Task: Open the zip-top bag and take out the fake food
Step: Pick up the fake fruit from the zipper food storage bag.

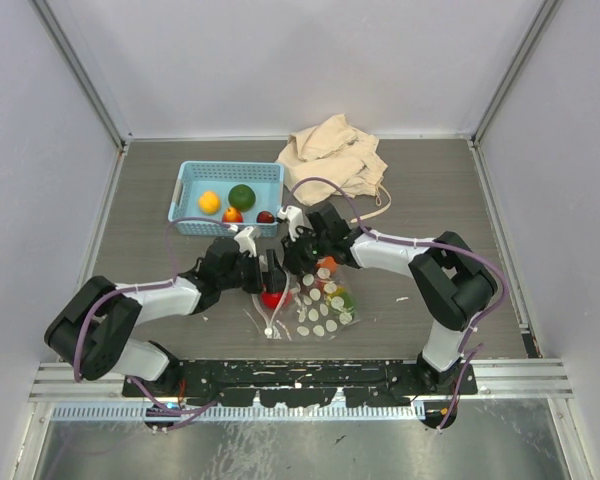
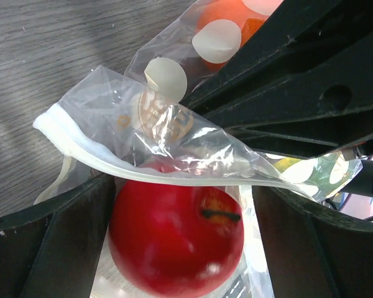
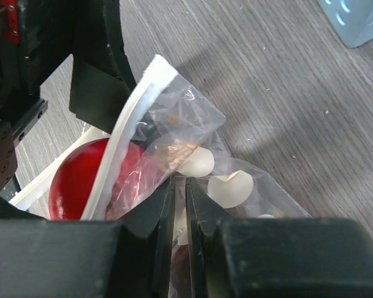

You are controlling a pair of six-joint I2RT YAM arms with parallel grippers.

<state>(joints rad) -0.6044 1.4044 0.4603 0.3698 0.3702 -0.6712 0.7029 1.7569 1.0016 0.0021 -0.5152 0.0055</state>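
My left pincer stands wide, one finger on each side of the red apple, and as far as I can see it is not squeezing. My right pincer is nipped shut on a thin fold of the plastic bag. The bag lies near the middle of the table, nearer than the blue basket. The apple sits in the bag's mouth with the white zip strip draped over it. If I close now, I may catch film along with the apple and drag the whole bag. The thin fold could also slip, leaving the other toy food trapped inside.
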